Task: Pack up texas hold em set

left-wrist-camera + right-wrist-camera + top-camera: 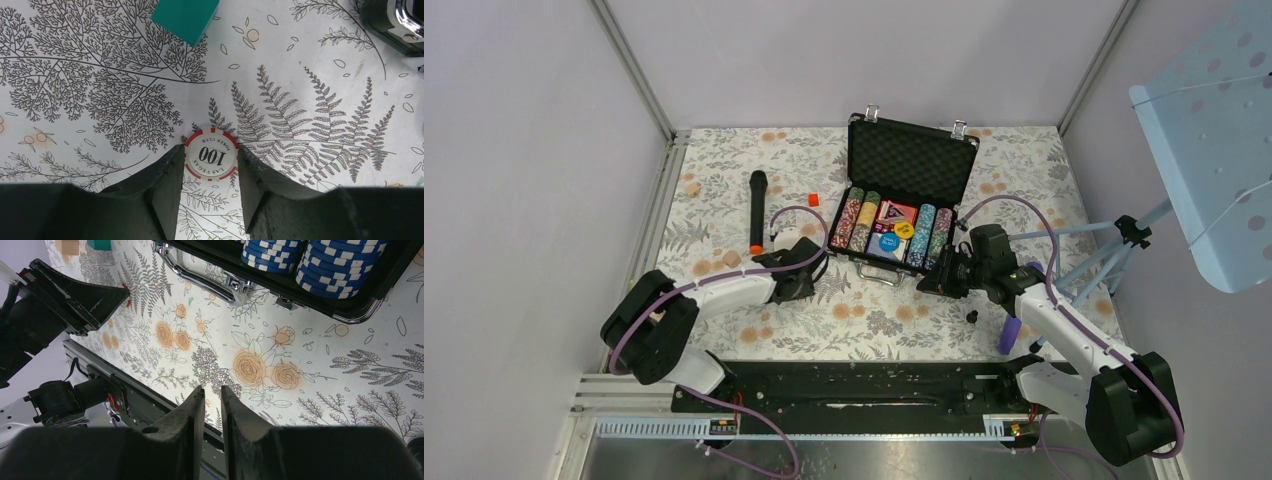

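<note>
The black briefcase [911,140] lies open at the back of the table, lid up. Rows of striped chips [857,222], a card deck [895,212] and a yellow button [905,230] and a blue button [887,242] fill its base. A loose white and red "100" poker chip [211,160] lies flat on the flowered cloth. My left gripper [210,148] is low over it, both fingertips pressed against its rim. In front of the case's right corner my right gripper [212,388] hangs with a narrow empty gap, near the case's handle [200,277] and blue chips [345,265].
A black microphone [757,210] with an orange end lies left of the case, a small red block [814,199] beside it. A teal block [186,17] sits just beyond the left gripper. A purple item [1010,335], a small black piece [971,316] and a tripod [1124,240] stand at the right.
</note>
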{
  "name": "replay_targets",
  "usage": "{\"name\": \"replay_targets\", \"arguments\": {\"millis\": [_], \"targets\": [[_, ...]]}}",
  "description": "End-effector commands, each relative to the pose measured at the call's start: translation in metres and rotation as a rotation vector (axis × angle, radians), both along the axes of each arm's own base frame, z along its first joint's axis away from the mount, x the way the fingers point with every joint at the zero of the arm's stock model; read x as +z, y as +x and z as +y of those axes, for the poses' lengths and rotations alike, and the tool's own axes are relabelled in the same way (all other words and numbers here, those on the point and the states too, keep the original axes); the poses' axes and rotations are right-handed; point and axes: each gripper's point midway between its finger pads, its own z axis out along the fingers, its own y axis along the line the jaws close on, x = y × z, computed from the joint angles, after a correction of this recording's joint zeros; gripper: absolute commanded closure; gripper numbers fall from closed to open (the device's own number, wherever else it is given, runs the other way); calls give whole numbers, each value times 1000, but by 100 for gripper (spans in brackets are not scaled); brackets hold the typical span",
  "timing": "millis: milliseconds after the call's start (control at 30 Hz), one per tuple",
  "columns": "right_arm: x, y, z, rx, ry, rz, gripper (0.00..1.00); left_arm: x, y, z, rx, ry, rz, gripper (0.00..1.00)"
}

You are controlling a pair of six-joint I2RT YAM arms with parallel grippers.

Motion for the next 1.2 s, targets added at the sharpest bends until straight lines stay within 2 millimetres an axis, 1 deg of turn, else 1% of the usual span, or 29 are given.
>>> {"name": "replay_targets", "arguments": {"millis": [0,133,533,633,833,933,1067,1167], "targets": [[4,3,2,5,21,-18,74,-34,-37,13,-8,40,166,61],[4,3,2,4,21,-21,74,-27,-33,7,-18,20,146,63],[6,3,2,2,23,-24,74,17,-3,-16,-69,-16,71,63],[6,3,2,1,24,-25,74,23,0,-19,-77,-17,61,63],[6,2,1,4,21,-23,74,29,1,-23,-86,-29,51,63],[7,3,1,3,21,-24,74,36,5,-28,-93,-39,38,63],[6,2,1,2,20,-24,74,51,17,-38,-117,-43,14,63],[6,1,1,2,17,-23,74,68,32,-51,-145,-47,-11,63]]}}
